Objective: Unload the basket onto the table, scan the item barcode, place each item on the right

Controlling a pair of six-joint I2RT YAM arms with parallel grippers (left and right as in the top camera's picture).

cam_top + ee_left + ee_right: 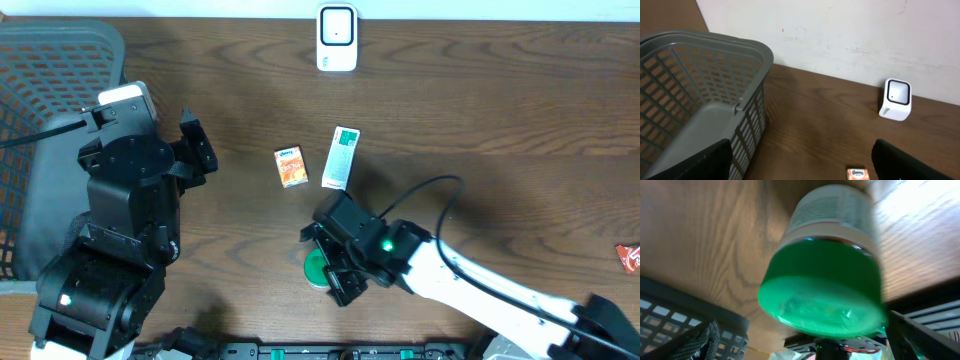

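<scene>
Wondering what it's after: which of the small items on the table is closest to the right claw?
The green-lidded jar, right at the right gripper; the orange box and white-and-green box lie clearly farther off.

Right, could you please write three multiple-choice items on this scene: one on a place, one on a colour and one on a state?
1. Where does the white scanner stand?
A. in a basket
B. on the far side, beyond the orange box
C. at the near edge

2. What colour is the jar lid?
A. red
B. green
C. blue

3. How is the left gripper?
A. open and empty
B. shut on a carton
C. shut on a bottle

Answers:
1. B, because the overhead view shows it past the box.
2. B, because the right wrist view shows it plainly green.
3. A, because its fingers stand wide apart with nothing between them.
</scene>
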